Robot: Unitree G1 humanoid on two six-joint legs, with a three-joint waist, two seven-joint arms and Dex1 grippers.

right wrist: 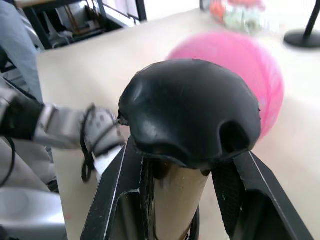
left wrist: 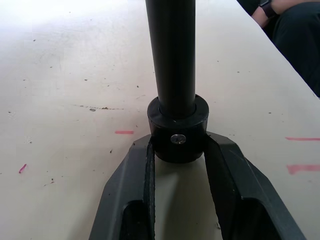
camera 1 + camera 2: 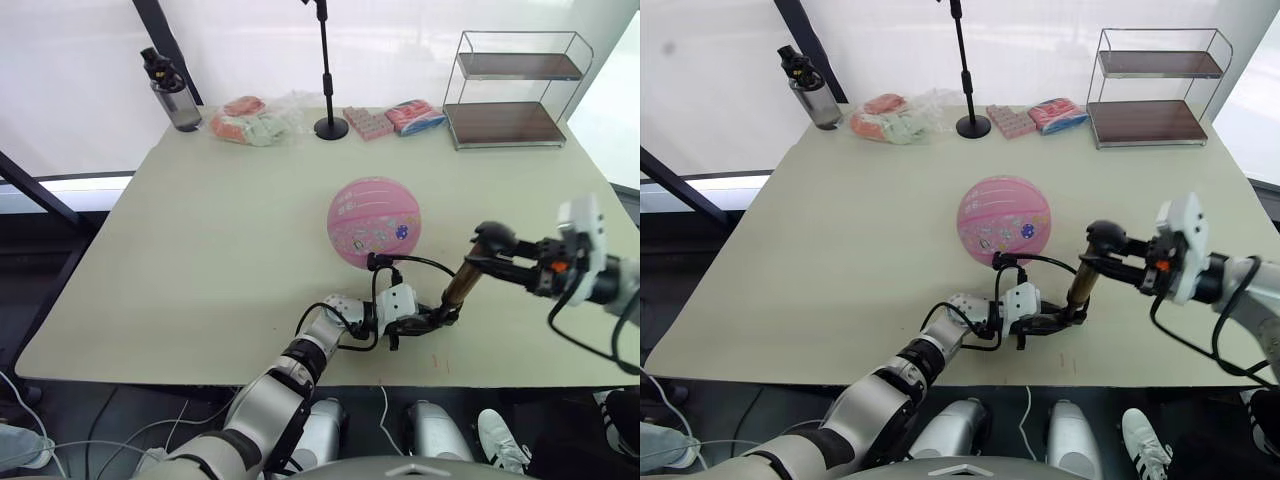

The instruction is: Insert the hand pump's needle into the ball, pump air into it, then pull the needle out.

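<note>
Left end effector pinches the black bottom cap of the hand pump, its two fingers pressed against the cap's sides in my left wrist view. My right end effector grips the pump just under the black knob handle, fingers closed on the gold barrel's top end. I see the pump standing tilted near the front edge of the bench, its thin black hose looping up toward the ball. The hose end reaches the ball's lower front; the needle itself is too small for me to make out. The pink ball rests mid-bench, just behind both arms, with small cartoon prints I cannot read. Open bench surface lies to the left and behind the ball. At the far edge sit a bottle, packets, a black stand and a wire shelf. Red marks on the bench show from my left wrist.
</note>
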